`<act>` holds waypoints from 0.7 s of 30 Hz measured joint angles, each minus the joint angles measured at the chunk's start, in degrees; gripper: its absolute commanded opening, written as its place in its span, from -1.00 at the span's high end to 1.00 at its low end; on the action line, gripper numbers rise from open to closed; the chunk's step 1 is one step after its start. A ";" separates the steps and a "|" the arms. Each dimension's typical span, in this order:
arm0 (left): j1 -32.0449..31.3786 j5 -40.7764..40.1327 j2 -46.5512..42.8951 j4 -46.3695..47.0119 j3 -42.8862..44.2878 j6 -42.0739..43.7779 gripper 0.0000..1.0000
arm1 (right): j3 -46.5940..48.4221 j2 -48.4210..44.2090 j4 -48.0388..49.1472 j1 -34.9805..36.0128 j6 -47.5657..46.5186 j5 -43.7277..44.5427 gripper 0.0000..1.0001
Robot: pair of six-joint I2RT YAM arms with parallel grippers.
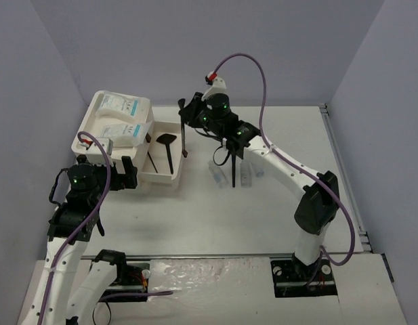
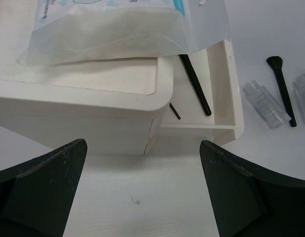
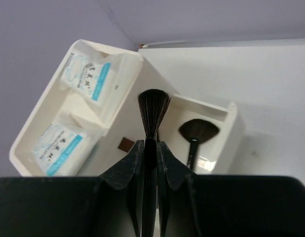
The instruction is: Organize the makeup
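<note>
Now, from above, two white packets (image 1: 122, 106) on the white box (image 1: 89, 128), clear tubes (image 1: 217, 173) on the desk (image 1: 276, 203) beside its open drawer (image 1: 162, 177), left wrist, left fingers (image 2: 43, 187) spread wide, empty, facing the box, right wrist, right fingers (image 3: 126, 168) clamped on a black brush (image 3: 153, 106) near the box

Bright, even light fell from overhead. The white organizer (image 1: 120, 132) cast a faint, soft shadow on the table (image 1: 249, 217) along its near side. Its drawer floor showed a small glare patch; nearer than it, the fingers (image 3: 126, 169) of the right gripper (image 3: 150, 144) were blurred, the black brush (image 3: 153, 106) sharp.
</note>
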 measured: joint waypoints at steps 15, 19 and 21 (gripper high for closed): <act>0.00 0.00 -0.07 0.00 0.00 0.00 -0.94 | 4.45 16.45 3.32 3.37 6.65 -0.11 -0.16; 0.00 0.00 -0.11 0.00 0.00 0.00 -0.94 | 4.23 15.68 2.44 2.56 2.83 1.50 -0.13; 0.00 0.00 -0.11 0.00 0.01 0.01 -0.94 | 2.93 14.30 1.10 1.78 0.13 3.40 -0.05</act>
